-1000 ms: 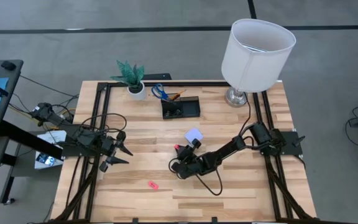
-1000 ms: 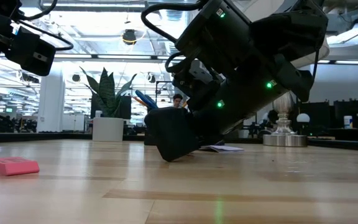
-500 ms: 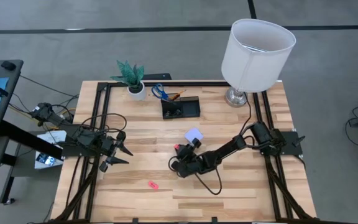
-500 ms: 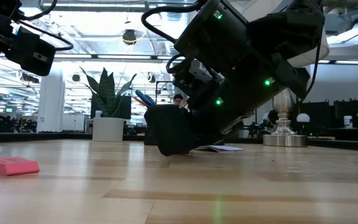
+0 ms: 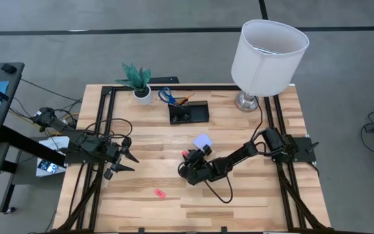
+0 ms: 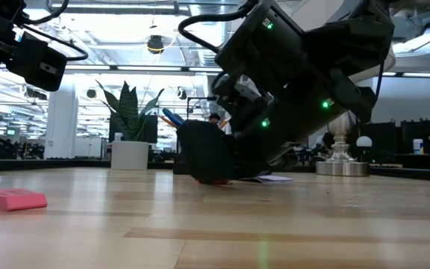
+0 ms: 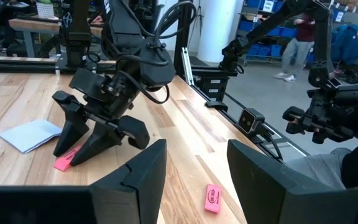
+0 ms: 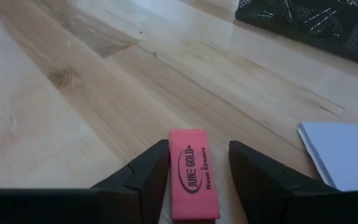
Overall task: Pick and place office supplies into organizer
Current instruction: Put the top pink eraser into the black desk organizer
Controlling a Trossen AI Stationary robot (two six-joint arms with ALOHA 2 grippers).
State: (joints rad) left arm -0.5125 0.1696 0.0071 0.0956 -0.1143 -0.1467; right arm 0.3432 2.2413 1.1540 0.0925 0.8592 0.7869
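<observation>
The right gripper [image 5: 186,158] is reaching low over the middle of the worktop [image 5: 252,201], its fingers [image 8: 143,180] standing part open on either side of a pink eraser [image 8: 192,174]. The eraser is lying flat on the wood between the fingers, with a narrow gap only on its right side in the right wrist view, so the fingers are not gripping it. In the left wrist view the same eraser [image 7: 66,158] is showing under the fingertips, just beside the lavender pad [image 7: 31,135]. From above, the pad [image 5: 203,142] is lying near the gripper, between it and the organizer [image 5: 188,113], which is sitting near the back edge of the worktop. Blue scissors [image 5: 166,95] and an orange pencil [image 5: 183,99] are standing up out of its taller section.

A second eraser [image 5: 159,192] is lying apart, toward the front of the worktop; it also shows in the low view [image 6: 16,199].

The left gripper [image 5: 127,162] is hovering over the left side of the worktop, its fingers [image 7: 143,177] part open and holding nothing.
</observation>
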